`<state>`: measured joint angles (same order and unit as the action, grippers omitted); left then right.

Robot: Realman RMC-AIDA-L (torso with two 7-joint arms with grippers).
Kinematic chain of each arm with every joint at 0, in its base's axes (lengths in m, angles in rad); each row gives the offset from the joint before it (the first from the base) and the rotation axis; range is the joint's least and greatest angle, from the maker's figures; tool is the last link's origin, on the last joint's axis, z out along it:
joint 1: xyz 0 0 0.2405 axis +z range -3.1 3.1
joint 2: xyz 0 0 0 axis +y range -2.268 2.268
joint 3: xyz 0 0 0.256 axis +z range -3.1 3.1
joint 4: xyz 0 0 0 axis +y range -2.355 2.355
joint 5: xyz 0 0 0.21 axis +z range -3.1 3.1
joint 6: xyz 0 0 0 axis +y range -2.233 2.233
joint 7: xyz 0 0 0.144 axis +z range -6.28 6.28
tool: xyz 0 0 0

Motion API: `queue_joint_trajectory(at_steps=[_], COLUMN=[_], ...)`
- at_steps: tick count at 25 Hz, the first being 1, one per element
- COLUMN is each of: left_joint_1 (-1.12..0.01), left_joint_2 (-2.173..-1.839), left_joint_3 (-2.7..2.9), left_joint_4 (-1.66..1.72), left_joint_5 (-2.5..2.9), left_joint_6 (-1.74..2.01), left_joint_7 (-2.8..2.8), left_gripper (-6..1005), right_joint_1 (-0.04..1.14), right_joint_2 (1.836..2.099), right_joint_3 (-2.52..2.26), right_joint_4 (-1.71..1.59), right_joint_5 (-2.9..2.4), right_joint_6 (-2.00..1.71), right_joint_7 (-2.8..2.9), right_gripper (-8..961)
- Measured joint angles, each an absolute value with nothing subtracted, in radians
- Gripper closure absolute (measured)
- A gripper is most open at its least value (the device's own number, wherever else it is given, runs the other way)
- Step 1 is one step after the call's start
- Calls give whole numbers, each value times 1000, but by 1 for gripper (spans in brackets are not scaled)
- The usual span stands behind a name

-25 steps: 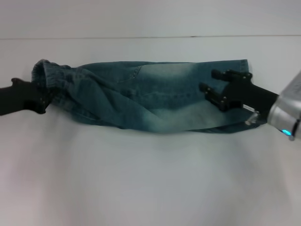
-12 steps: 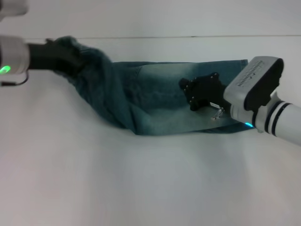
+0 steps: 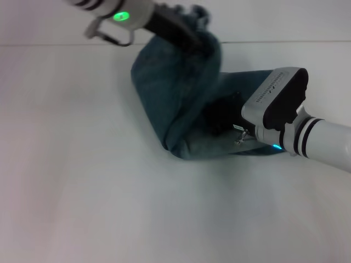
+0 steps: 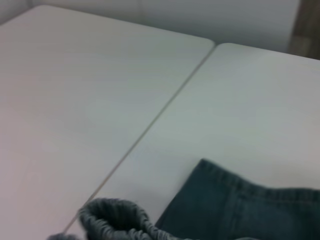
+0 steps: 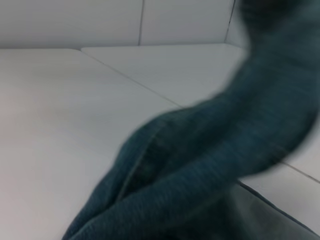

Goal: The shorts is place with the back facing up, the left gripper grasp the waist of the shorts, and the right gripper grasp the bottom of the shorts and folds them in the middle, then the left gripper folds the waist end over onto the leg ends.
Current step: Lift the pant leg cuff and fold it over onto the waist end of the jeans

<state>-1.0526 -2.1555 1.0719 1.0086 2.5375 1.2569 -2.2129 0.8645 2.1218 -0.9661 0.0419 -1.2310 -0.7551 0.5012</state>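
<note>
In the head view, the left gripper [image 3: 181, 30] is hovering high at about twelve o'clock, clenched on the ruffled waist [image 3: 200, 13] of the shorts [image 3: 175, 93], which are draping down from it in a tall loop onto the white table [image 3: 82, 181]. The lower layer is lying flat toward three o'clock, where the right gripper [image 3: 233, 123] is sitting low over the denim near the leg ends [image 3: 258, 150]; whether its fingers are closed I cannot tell, since the wrist housing and dark cloth are hiding them.

In the left wrist view, the elastic waistband [image 4: 115, 217] is hanging bunched at the edge of the frame, with a hemmed corner of denim [image 4: 240, 210] lying on the table beyond it.

In the right wrist view, a thick swag of denim [image 5: 210, 150] is arching overhead and down onto the table seam [image 5: 130, 82].

I judge the last step is under way: the waist end is being carried over toward the leg ends. The next move calls for lowering the waist onto the hems squarely, then letting go.
</note>
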Motion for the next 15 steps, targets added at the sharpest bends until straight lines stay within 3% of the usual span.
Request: queue_joint_trajectory(at_steps=[4,15], left_joint_1=[-1114,-1214], left_joint_2=[-2171,-2173], left_joint_3=[1132,1276], left_joint_4=[963,906], left_joint_5=[2559,2500], left_joint_6=[1230,1113], left_joint_7=[-2263,-2353], left_gripper=[895,878], right_joint_1=[868,880], right_joint_2=[2122,2121], right_joint_3=[-962,-972], right_joint_4=[40,58], right_joint_5=[-1231,-1232], right_joint_6=[-727,-716], right_joint_7=[504,512], right_gripper=[954,955])
